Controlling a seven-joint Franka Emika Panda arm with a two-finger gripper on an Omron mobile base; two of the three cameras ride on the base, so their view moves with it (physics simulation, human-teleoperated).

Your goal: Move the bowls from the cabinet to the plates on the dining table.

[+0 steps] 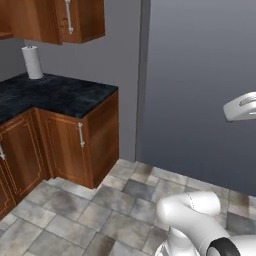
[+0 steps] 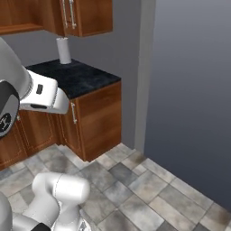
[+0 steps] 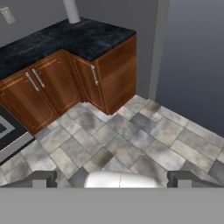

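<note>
The cabinet (image 1: 82, 20) hangs at the top left over the counter, and its long silver bar handles (image 2: 67, 13) are in view. A wooden shelf edge (image 2: 22, 28) shows to the left of its doors. The bowls, the plates and the dining table are out of view. In the hand view my gripper (image 3: 113, 178) is open, its two fingertips (image 3: 43, 178) far apart with nothing between them. It hangs high over the tiled floor (image 3: 122, 140) and looks down at the counter corner.
A black marbled counter (image 1: 55, 92) on low wood cupboards (image 1: 75, 142) fills the corner, with a paper towel roll (image 1: 32, 61) on it. A flat grey wall (image 1: 200, 90) runs to the right. A stove edge (image 3: 6, 131) shows at the left.
</note>
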